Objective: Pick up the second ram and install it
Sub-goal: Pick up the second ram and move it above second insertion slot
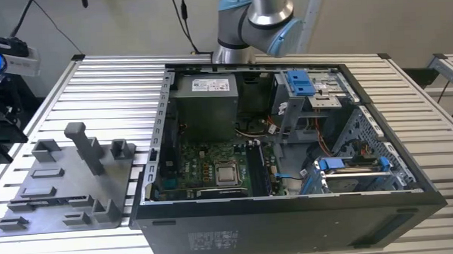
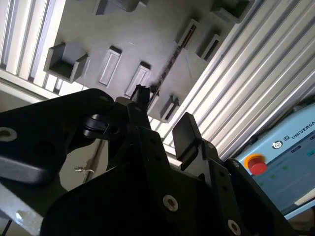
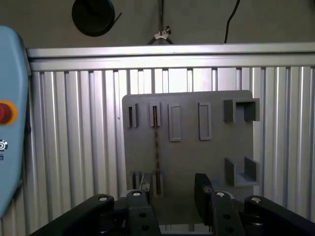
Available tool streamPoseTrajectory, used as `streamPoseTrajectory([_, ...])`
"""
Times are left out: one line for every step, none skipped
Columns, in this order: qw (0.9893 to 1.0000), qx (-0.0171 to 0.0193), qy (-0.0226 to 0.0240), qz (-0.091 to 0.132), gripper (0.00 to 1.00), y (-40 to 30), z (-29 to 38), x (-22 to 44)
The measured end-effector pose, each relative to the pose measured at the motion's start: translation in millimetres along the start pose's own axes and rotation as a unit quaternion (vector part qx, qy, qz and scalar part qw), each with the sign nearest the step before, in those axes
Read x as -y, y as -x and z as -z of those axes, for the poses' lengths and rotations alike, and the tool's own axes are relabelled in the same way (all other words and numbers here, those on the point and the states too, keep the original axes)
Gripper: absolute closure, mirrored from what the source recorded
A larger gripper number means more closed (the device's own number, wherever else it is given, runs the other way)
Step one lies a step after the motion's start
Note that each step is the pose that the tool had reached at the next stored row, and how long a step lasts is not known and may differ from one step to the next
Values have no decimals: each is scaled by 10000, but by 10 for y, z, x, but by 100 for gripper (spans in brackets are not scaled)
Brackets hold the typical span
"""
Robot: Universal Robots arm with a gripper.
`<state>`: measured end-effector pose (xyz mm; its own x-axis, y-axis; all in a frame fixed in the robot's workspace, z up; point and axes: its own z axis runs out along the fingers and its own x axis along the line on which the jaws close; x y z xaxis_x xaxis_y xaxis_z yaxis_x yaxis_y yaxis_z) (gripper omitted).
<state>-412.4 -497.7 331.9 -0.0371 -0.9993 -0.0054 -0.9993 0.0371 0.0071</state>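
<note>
So we're at the pickup stage here, nowhere near the install yet. The gripper (image 3: 172, 196) hangs above the tray (image 3: 197, 157) holding nothing, with its fingers (image 3: 203, 186) well apart. The ram (image 3: 156, 147) stands on edge in the tray. In the first wrist view we get it as a thin dark line running from a slot at one end of the tray to a slot at the other end. It falls inside the gap between the fingers, but a lot closer to one finger than the other. The second wrist view tells the same story: the ram is edge-on in the tray and the gripper is above it, not touching.

In the exterior view the tray sits on the bench (image 1: 112, 91) at the exterior view's left, just beside the open case (image 1: 288, 159). We can't tell from there whether a stick is already seated on the board.

Our read on what the grab calls for:
- centre the gap over that thin edge
- come straight down without clipping the slot walls
- close on the flat faces

It's a skinny target, so we reckon even a small sideways offset could tip the stick instead of clamping it.
</note>
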Motion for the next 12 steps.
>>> streamPoseTrajectory([10000, 0, 0, 0, 52, 0, 0, 0])
streamPoseTrajectory([10000, 0, 0, 0, 52, 0, 0, 0])
streamPoseTrajectory([10000, 0, 0, 0, 52, -1, 0, 0])
streamPoseTrajectory([10000, 0, 0, 0, 52, -1, 0, 0])
streamPoseTrajectory([10000, 0, 0, 0, 52, -1, 0, 0])
streamPoseTrajectory([10000, 0, 0, 0, 52, -1, 0, 0])
streamPoseTrajectory([10000, 0, 0, 0, 52, -1, 0, 0])
streamPoseTrajectory([10000, -1, 0, 0, 52, -1, -1, 0])
streamPoseTrajectory([10000, -2, 0, 0, 52, -1, -4, 0])
streamPoseTrajectory([10000, -2, 0, 2, 52, -1, -8, 0])
streamPoseTrajectory([10000, -2, -2, 12, 52, -1, -14, 0])
streamPoseTrajectory([10000, -2, -3, 27, 52, -1, -19, 1])
